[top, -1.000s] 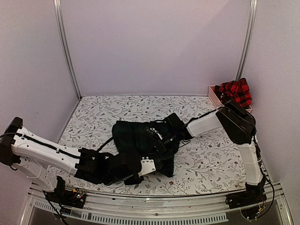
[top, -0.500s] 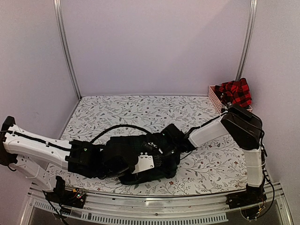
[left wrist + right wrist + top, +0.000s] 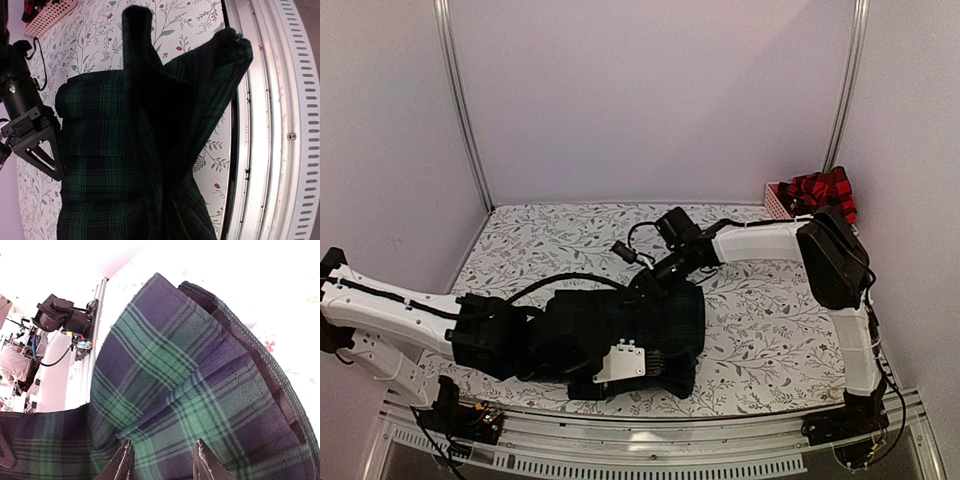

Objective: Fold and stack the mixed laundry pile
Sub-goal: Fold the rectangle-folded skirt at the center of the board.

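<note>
Right gripper (image 3: 162,463) hovers parted at the far edge of the green tartan piece (image 3: 95,150), gripping nothing; left gripper (image 3: 636,362) is clamped on its near side. It lies part-folded on the tabletop (image 3: 770,330). Mid-fold, I reckon: next, a fresh far-edge grasp.

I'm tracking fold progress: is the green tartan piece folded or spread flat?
Partly folded: the tartan piece lies in stacked layers, with one flap raised off the tablecloth.

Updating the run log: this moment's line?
left gripper: shut on tartan garment; right gripper: open at its far edge; flannel shirt: in pink basket
</note>
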Robot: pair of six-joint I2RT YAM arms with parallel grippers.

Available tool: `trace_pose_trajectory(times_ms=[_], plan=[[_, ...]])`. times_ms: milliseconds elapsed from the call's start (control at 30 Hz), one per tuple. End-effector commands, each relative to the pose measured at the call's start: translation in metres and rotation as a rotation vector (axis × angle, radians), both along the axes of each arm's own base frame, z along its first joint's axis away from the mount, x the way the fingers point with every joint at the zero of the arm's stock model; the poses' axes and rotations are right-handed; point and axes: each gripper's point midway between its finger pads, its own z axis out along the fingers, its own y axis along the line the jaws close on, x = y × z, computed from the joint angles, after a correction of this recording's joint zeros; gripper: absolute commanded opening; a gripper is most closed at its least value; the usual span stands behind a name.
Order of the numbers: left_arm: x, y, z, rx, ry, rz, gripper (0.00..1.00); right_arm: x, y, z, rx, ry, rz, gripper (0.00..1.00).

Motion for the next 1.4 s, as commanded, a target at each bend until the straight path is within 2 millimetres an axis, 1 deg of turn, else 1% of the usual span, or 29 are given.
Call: trace_pose_trajectory(times_ms=[0, 33, 133, 233, 300, 400, 467, 567, 633, 700, 767, 867, 900, 967, 1000, 1033, 1100, 1133, 1233, 1300, 1333, 1367], plan=[[0.003, -0.003, 0.035, -0.084, -0.026, -0.018, 0.0, -0.022, -0.006, -0.065, -0.138, 0.055, 0.067, 0.39], [0.006, -0.003, 0.039, -0.095, -0.03, -0.013, 0.0, -0.027, -0.007, -0.075, -0.159, 0.062, 0.079, 0.39], [0.025, -0.001, 0.045, -0.106, -0.055, 0.025, 0.0, -0.054, -0.01, -0.104, -0.213, 0.088, 0.132, 0.38], [0.047, 0.004, 0.046, -0.092, -0.085, 0.068, 0.0, -0.081, -0.013, -0.118, -0.226, 0.118, 0.177, 0.37], [0.063, 0.006, 0.051, -0.093, -0.106, 0.093, 0.0, -0.095, -0.017, -0.124, -0.238, 0.131, 0.193, 0.37], [0.083, 0.011, 0.058, -0.104, -0.126, 0.129, 0.0, -0.11, -0.023, -0.128, -0.248, 0.147, 0.203, 0.37], [0.096, 0.014, 0.058, -0.108, -0.139, 0.159, 0.0, -0.118, -0.028, -0.131, -0.262, 0.151, 0.211, 0.36], [0.108, 0.019, 0.045, -0.083, -0.135, 0.19, 0.0, -0.124, -0.032, -0.129, -0.261, 0.165, 0.21, 0.36], [0.107, 0.019, 0.033, -0.064, -0.112, 0.188, 0.0, -0.123, -0.033, -0.126, -0.258, 0.158, 0.201, 0.36], [0.104, 0.018, 0.021, -0.052, -0.08, 0.179, 0.0, -0.113, -0.03, -0.116, -0.248, 0.143, 0.173, 0.36], [0.101, 0.018, 0.01, -0.034, -0.05, 0.171, 0.0, -0.096, -0.026, -0.104, -0.231, 0.12, 0.127, 0.39], [0.099, 0.019, 0.001, -0.023, -0.004, 0.165, 0.0, -0.066, -0.023, -0.078, -0.191, 0.086, 0.045, 0.42], [0.1, 0.02, -0.001, -0.023, 0.009, 0.171, 0.0, -0.057, -0.023, -0.066, -0.168, 0.086, 0.018, 0.42], [0.103, 0.023, -0.007, -0.024, 0.034, 0.178, 0.01, -0.039, -0.025, -0.046, -0.121, 0.08, -0.021, 0.44], [0.106, 0.024, -0.011, -0.019, 0.046, 0.182, 0.01, -0.033, -0.027, -0.037, -0.101, 0.093, -0.042, 0.45], [0.108, 0.024, -0.014, -0.014, 0.054, 0.191, 0.01, -0.027, -0.028, -0.023, -0.071, 0.093, -0.055, 0.45], [0.111, 0.022, -0.021, 0.001, 0.084, 0.191, 0.02, -0.014, -0.033, -0.006, -0.034, 0.094, -0.085, 0.46], [0.114, 0.021, -0.026, 0.01, 0.084, 0.198, 0.02, -0.008, -0.035, 0.007, -0.007, 0.087, -0.096, 0.47], [0.123, 0.017, -0.041, 0.041, 0.086, 0.204, 0.02, 0.011, -0.048, 0.028, 0.041, 0.09, -0.151, 0.48], [0.13, 0.016, -0.053, 0.06, 0.1, 0.208, 0.03, 0.027, -0.061, 0.032, 0.049, 0.089, -0.213, 0.49], [0.134, 0.017, -0.059, 0.073, 0.099, 0.214, 0.03, 0.033, -0.07, 0.027, 0.037, 0.107, -0.253, 0.49], [0.14, 0.019, -0.065, 0.087, 0.098, 0.227, 0.04, 0.038, -0.078, 0.028, 0.044, 0.106, -0.282, 0.5]])
